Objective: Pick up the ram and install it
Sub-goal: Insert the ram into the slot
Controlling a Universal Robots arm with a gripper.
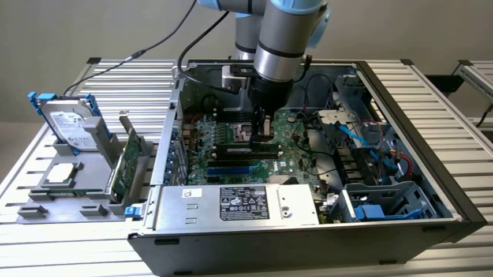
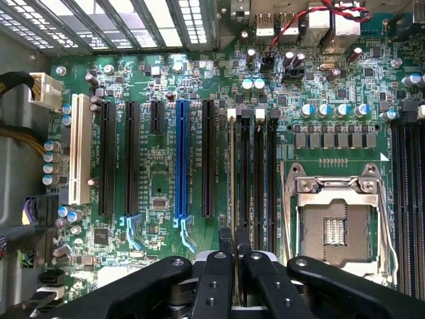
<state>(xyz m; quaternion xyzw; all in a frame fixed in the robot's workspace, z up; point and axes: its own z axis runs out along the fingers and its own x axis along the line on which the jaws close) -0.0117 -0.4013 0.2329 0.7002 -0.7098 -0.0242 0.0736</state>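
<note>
- The ram [image 2: 232, 173] appears edge-on in the wrist view: a thin pale strip running out from between the fingertips, beside the black memory slots [image 2: 259, 173] on the motherboard [image 2: 159, 193].
- The gripper [image 2: 234, 244] has its jaws nearly together, pinching the ram's upper edge inside the open computer case [image 1: 431, 173].
- Seen edge-on, the ram's chips are hard to make out.
- Whether it sits in a slot or above it, I cannot tell.

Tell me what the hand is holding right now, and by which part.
The hand looks shut on the memory stick, seen edge-on, pinched by its two flat faces; where along its length cannot be told.
</note>
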